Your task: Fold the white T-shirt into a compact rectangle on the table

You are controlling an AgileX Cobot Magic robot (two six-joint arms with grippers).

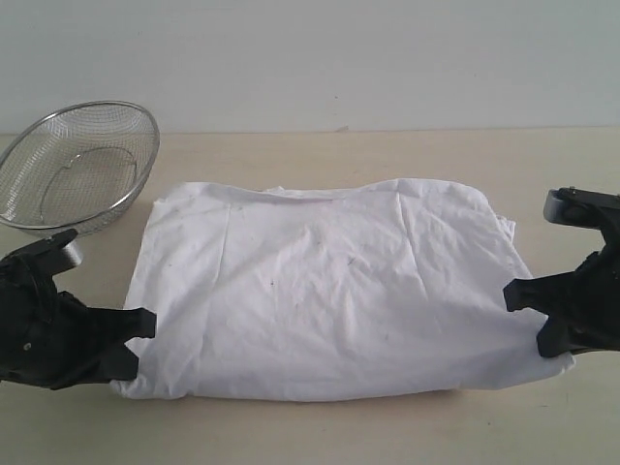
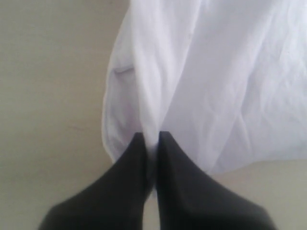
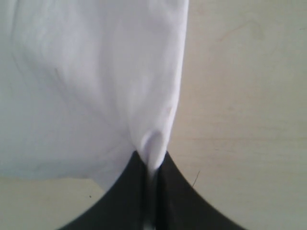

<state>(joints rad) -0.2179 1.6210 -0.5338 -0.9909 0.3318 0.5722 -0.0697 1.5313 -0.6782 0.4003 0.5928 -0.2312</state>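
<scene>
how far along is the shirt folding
Done: the white T-shirt lies as a wide, wrinkled slab on the table, no sleeves sticking out. In hand: left tool and right tool each pinch a near corner. Left: probably at least one more fold to make it compact.

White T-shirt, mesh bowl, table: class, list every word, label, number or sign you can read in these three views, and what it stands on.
None can be read in any view. The white T-shirt shows only plain wrinkled cloth with faint specks; the wire-mesh bowl and the table bear no lettering.
</scene>
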